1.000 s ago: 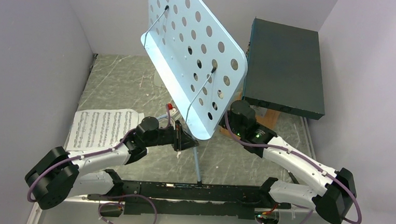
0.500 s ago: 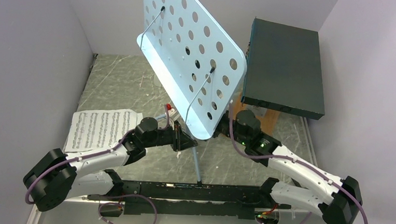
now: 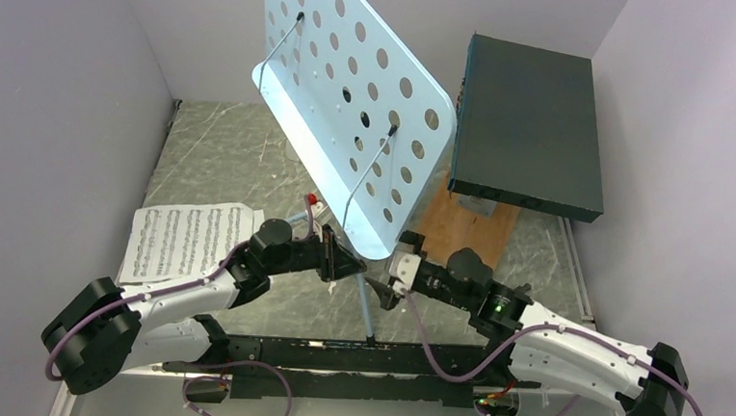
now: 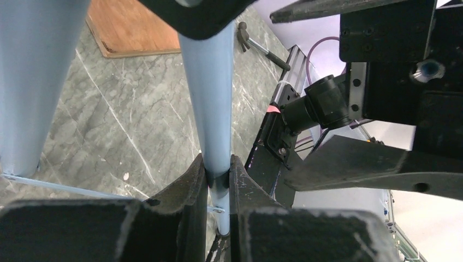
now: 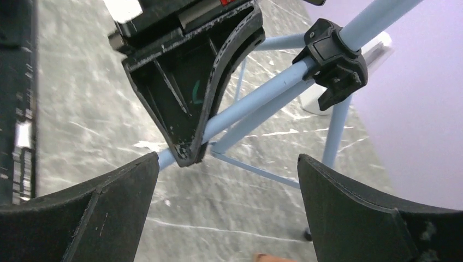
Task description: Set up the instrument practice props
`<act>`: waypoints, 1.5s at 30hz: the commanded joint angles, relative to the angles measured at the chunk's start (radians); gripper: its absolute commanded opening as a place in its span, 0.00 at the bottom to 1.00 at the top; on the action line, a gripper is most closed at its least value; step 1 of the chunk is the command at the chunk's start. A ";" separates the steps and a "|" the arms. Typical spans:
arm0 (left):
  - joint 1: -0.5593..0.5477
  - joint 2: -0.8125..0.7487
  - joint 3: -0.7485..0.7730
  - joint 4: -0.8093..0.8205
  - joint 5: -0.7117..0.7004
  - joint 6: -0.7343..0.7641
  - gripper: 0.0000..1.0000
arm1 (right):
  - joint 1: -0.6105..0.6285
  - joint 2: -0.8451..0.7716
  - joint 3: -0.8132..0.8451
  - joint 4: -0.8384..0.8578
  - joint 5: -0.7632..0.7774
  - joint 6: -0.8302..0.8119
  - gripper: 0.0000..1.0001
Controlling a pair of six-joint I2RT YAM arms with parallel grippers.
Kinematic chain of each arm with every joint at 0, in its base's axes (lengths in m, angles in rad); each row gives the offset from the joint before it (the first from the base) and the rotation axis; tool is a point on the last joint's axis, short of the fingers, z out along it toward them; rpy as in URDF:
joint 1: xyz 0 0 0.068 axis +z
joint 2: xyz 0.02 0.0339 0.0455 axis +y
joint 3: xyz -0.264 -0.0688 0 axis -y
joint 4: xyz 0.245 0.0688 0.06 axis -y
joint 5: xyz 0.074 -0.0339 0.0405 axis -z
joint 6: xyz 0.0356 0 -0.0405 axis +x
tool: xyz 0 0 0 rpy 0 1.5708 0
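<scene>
The left gripper [image 4: 217, 169] is clamped on 1 tube of the light blue perforated metal music stand [image 3: 351, 101], which stands mid-table. The right gripper [image 5: 226, 161] gapes wide just beside that tube. White printed sheet-music pages [image 3: 188, 240] lie to the left, their print too small to read.

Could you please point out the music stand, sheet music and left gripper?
music stand [image 3: 312, 118]: top view, bare patch of perforated panel.
sheet music [image 3: 181, 240]: top view, middle of the page.
left gripper [image 4: 218, 170]: left wrist view, between fingertips clamping the stand's tube.

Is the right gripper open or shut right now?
Open. In the right wrist view the right gripper has its fingers wide apart, holding nothing.
</scene>
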 commanded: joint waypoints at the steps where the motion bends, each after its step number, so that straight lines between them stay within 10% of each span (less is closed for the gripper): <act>1: -0.015 0.012 -0.061 -0.154 0.067 0.042 0.00 | 0.024 0.013 -0.025 0.160 0.135 -0.298 0.99; 9: -0.015 -0.006 -0.059 -0.171 0.073 0.048 0.00 | -0.004 0.163 0.043 0.375 0.181 -0.404 0.96; 24: -0.015 0.000 -0.073 -0.145 0.085 0.045 0.00 | -0.088 0.259 0.283 0.125 -0.018 0.190 0.43; 32: -0.015 -0.009 -0.069 -0.155 0.084 0.044 0.00 | -0.092 0.361 0.350 0.100 0.210 0.357 0.00; 40: -0.015 -0.036 -0.072 -0.181 0.075 0.042 0.00 | -0.092 0.460 0.460 -0.133 0.686 0.744 0.00; 45: -0.015 -0.026 -0.076 -0.163 0.081 0.033 0.00 | -0.110 0.477 0.500 -0.257 0.670 0.950 0.00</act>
